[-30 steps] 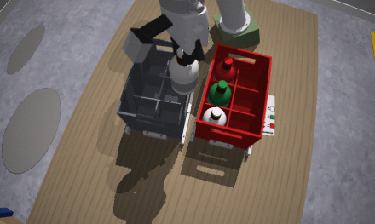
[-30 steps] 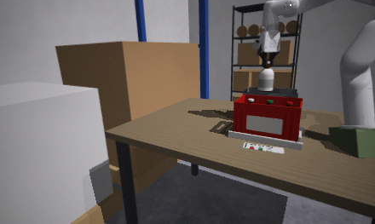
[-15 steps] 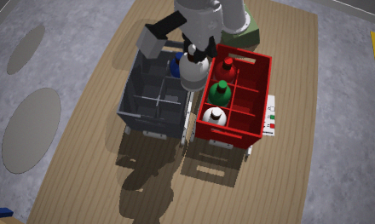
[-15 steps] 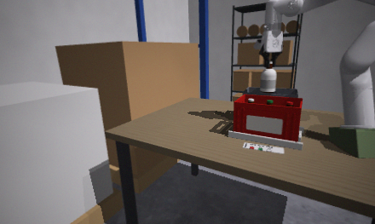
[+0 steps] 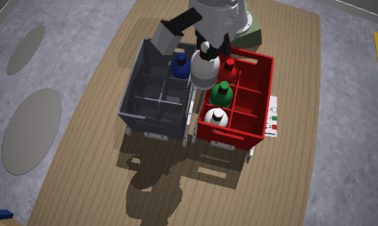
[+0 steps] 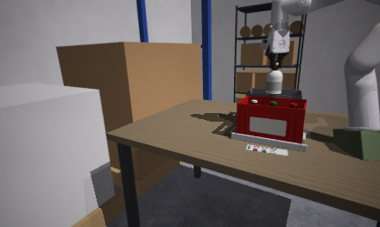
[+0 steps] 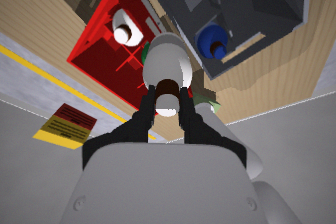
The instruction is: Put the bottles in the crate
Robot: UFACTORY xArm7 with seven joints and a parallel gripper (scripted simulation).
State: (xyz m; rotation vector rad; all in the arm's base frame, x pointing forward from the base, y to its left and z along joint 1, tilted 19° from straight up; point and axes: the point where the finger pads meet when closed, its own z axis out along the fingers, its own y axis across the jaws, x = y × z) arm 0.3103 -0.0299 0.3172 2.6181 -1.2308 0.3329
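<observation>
In the red crate (image 5: 267,101), a red bottle (image 5: 228,71), a green bottle (image 5: 222,95) and a white bottle (image 5: 216,119) stand in a row. The gray crate (image 5: 168,125) beside it seems to hold only a blue bottle (image 5: 180,67).

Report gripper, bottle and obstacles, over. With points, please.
Gripper (image 5: 213,51) (image 6: 276,63) (image 7: 167,95) shut on white bottle (image 5: 205,70) (image 6: 274,81) (image 7: 166,65). Bottle hanging above the crates. Blue bottle (image 5: 180,67) (image 7: 211,41) in grey crate (image 5: 154,123) (image 7: 250,55).
</observation>
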